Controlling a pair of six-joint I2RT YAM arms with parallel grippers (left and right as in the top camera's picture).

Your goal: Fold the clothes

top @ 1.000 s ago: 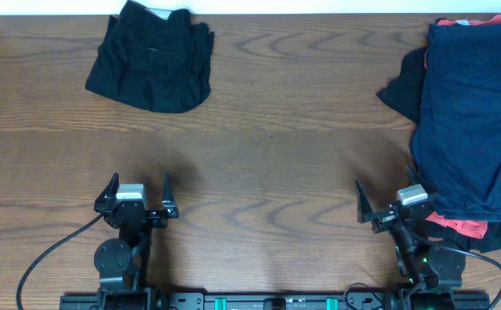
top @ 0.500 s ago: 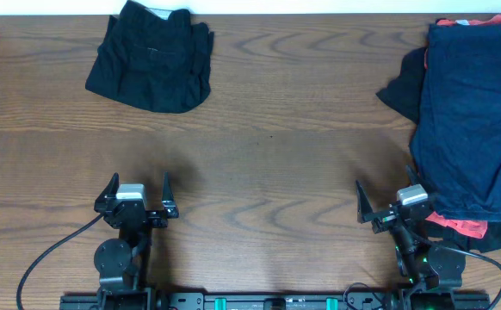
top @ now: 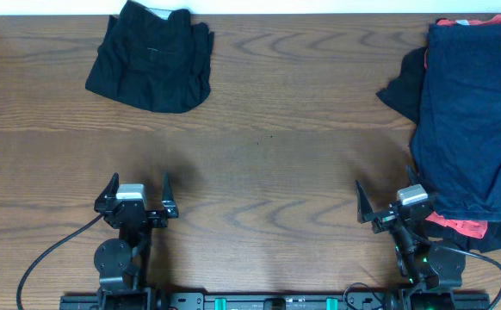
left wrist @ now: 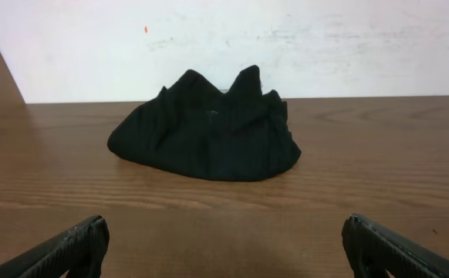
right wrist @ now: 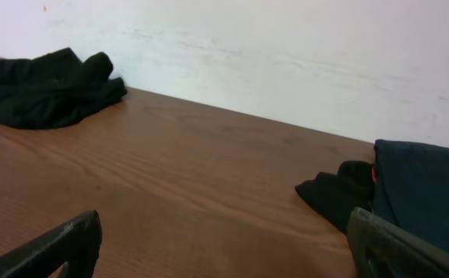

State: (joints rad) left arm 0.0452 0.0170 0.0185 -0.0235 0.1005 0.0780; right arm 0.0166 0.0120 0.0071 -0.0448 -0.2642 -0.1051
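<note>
Black shorts (top: 151, 62) lie bunched at the table's far left, a white label at their top edge; they also show in the left wrist view (left wrist: 209, 131) and the right wrist view (right wrist: 43, 89). A pile of navy-blue pieces (top: 474, 112) lies at the right edge, over another black piece (top: 403, 89) and a small red one (top: 457, 226). The navy (right wrist: 425, 193) and black (right wrist: 340, 193) pieces show in the right wrist view. My left gripper (top: 137, 191) is open and empty near the front edge. My right gripper (top: 386, 196) is open and empty beside the pile.
The wooden table (top: 268, 155) runs to a white wall (left wrist: 286, 38) at the back. Cables and the arm bases sit along the front edge.
</note>
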